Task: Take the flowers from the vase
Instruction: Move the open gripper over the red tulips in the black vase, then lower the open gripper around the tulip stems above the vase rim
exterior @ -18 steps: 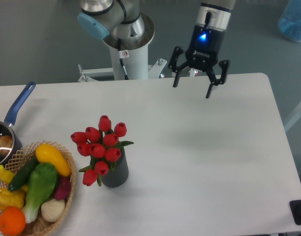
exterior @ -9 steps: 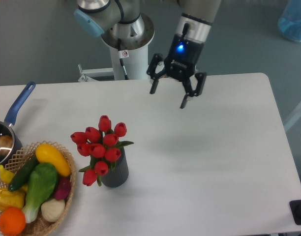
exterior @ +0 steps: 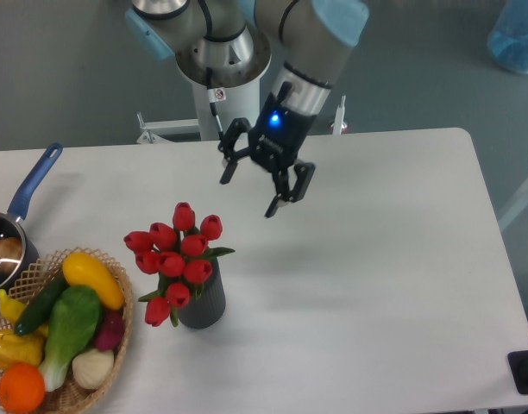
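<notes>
Claw (exterior: 248,191) spread wide and empty, above and right of the red tulips (exterior: 177,258) standing in the ribbed grey vase (exterior: 204,301) on the counter (exterior: 376,259). Best centred over the bunch, then lowered to straddle the stems below the buds before closing.

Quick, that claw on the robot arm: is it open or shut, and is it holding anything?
Gripper: open, holding nothing, in the air above and to the right of the flowers.
</notes>
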Available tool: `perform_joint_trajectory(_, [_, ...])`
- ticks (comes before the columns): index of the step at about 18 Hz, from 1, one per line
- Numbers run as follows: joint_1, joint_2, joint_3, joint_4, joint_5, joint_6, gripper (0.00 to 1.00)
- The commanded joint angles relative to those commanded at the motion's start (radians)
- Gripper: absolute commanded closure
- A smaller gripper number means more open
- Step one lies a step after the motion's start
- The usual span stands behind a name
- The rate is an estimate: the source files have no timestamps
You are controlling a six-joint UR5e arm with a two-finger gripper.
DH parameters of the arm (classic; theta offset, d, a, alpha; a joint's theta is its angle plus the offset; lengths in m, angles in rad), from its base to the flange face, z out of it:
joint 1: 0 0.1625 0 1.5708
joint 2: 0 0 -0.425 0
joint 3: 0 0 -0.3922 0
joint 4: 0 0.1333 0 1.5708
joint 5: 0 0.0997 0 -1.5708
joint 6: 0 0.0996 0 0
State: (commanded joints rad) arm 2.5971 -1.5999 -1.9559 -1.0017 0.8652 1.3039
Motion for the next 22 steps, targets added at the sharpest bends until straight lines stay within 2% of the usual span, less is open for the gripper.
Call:
perform_joint_trajectory(4, [-0.009,-0.023,0.008,0.008,-0.018,-0.002,0.00])
perform_joint_trajectory(8, [-0.011,-0.061,0.011,0.049,-0.086,-0.009,0.00])
perform_joint_trajectory(19, [-0.012,-0.092,0.031,0.072,-0.135,-0.028,0.00])
perform_joint_trajectory(22, [-0.032,-0.114,0.038,0.109,-0.141,-0.032,0.00])
